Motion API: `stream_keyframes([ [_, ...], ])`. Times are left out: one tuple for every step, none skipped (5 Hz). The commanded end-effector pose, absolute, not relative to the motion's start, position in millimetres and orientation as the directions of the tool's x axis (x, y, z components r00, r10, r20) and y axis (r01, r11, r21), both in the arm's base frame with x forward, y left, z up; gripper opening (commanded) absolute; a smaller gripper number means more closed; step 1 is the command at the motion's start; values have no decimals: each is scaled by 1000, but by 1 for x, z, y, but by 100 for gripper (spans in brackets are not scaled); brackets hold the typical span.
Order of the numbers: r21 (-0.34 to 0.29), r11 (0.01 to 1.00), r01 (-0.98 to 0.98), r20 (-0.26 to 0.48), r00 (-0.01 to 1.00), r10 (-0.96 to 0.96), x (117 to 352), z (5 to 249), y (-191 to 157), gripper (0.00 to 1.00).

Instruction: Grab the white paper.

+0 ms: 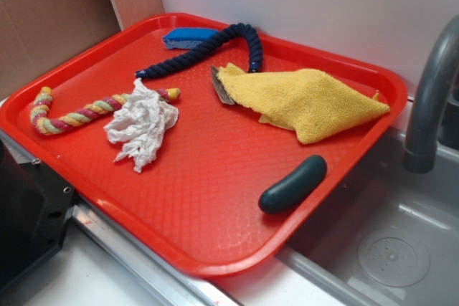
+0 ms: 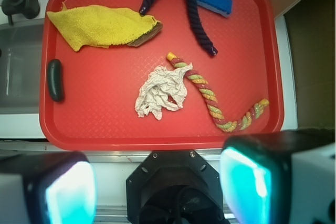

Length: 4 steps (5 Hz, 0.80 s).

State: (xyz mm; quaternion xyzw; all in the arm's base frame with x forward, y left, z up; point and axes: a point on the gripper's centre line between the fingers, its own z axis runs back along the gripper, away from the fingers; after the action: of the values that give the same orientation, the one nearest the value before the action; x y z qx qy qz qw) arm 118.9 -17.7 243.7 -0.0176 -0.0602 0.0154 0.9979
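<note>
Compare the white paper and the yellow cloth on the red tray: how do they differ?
The white paper is a crumpled, ragged wad; the yellow cloth lies flattened in a rough triangle. The white paper is smaller than the yellow cloth. The white paper touches the multicolored rope; the yellow cloth partly covers a brush-like object. Both rest on the red tray.

Red tray (image 2: 157, 135), yellow cloth (image 2: 97, 24), navy rope (image 2: 184, 3), striped rope (image 2: 210, 98), blue sponge (image 2: 214, 1)

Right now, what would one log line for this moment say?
phase: approach | gripper: open, above tray edge | paper: untouched, touching striped rope | held: nothing
</note>
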Motion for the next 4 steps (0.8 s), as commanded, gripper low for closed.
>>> stream_keyframes([
  [-37,999,-29,120,992,33,119,244,-18,100],
  [3,976,220,58,974,-220,168,194,-16,100],
  [7,891,454,101,886,-453,184,146,-26,100],
  [65,806,588,82,802,-592,180,101,-34,100],
])
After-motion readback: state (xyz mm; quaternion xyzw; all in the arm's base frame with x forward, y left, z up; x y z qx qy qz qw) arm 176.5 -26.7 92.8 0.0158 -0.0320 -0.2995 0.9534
